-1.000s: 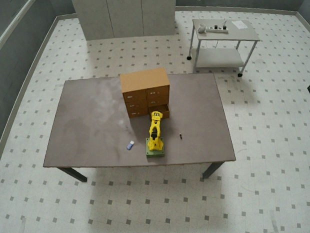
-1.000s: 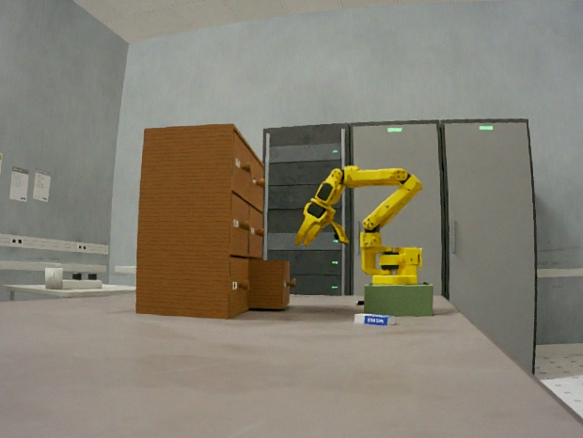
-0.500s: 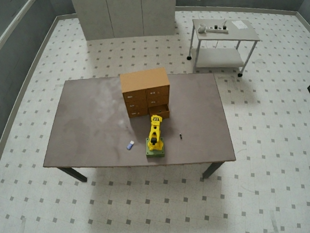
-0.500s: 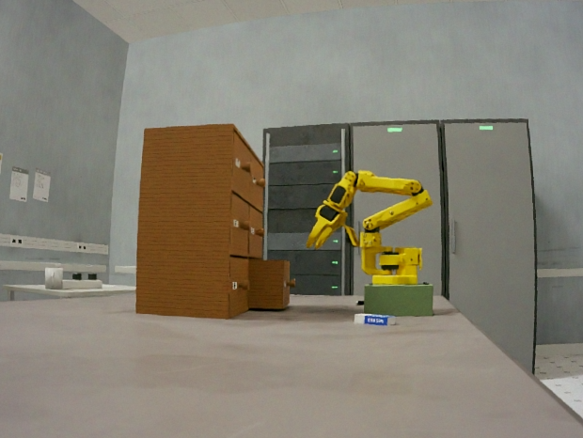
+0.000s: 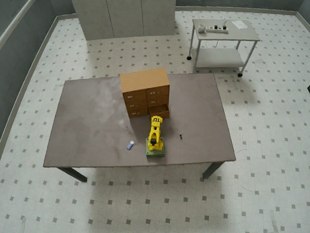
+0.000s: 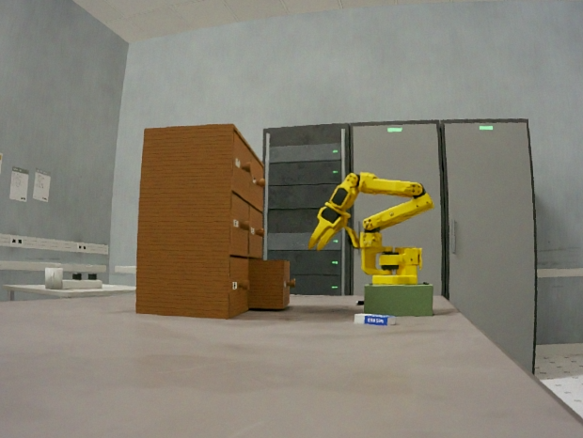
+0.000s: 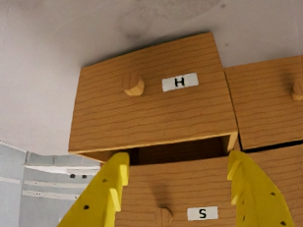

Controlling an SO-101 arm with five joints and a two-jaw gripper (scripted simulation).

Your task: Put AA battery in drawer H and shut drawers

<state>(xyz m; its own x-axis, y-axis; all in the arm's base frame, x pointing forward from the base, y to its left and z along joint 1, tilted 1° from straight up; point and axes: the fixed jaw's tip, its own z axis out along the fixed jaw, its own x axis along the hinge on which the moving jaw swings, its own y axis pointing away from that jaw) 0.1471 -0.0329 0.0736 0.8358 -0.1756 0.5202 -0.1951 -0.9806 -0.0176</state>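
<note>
Tool hangs partly open, holding nothing, near pulled-out drawer H.

1 yellow arm folded at the elbow, its gripper pointing downward, fingers apart, holding nothing.

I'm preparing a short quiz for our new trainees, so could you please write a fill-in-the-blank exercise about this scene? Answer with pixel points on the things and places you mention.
1. The open drawer [image 5: 159,115] [image 6: 268,284] [image 7: 152,97] is marked with the letter ____.
2. The blue and white eraser [image 5: 130,145] [image 6: 374,320] lies on the ____.
3. The robot arm [image 5: 155,132] [image 6: 398,211] is coloured ____.
4. The block under the arm's base is coloured ____.

Missing words: H; table; yellow; green.
</note>
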